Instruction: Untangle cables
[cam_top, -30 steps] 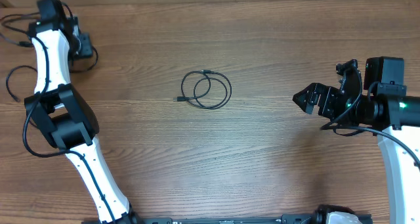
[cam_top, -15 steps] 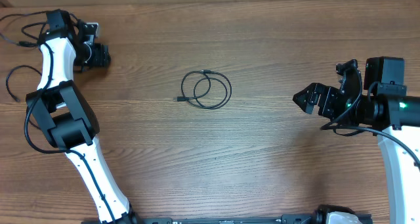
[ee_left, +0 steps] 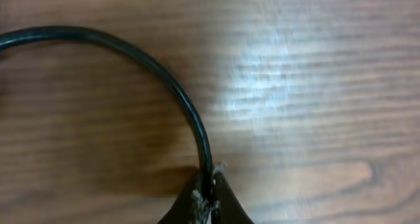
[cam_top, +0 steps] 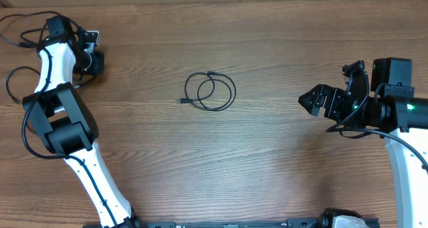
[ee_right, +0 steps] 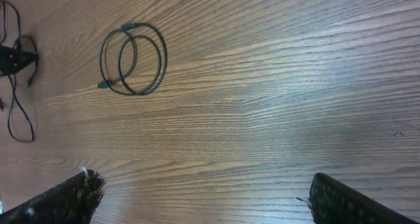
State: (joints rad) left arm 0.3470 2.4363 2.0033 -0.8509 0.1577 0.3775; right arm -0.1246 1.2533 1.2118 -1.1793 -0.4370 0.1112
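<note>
A thin black cable [cam_top: 210,91] lies coiled in two loops at mid-table, also seen in the right wrist view [ee_right: 133,58]. At the far left, my left gripper [cam_top: 95,59] is shut on another black cable [ee_left: 177,92]. That cable arcs away from between the closed fingertips [ee_left: 209,188] over the wood. My right gripper [cam_top: 314,102] hovers at the right side, well away from the coil. It is open, with its fingers [ee_right: 72,198] wide apart and only bare wood between them.
More black cords [cam_top: 8,86] trail along the table's left edge beside the left arm [cam_top: 57,121]. The tabletop [cam_top: 267,161] is brown wood.
The left gripper has closed on the cable and has drawn back a little to the left since half a second ago. The coil and right arm have not moved.
</note>
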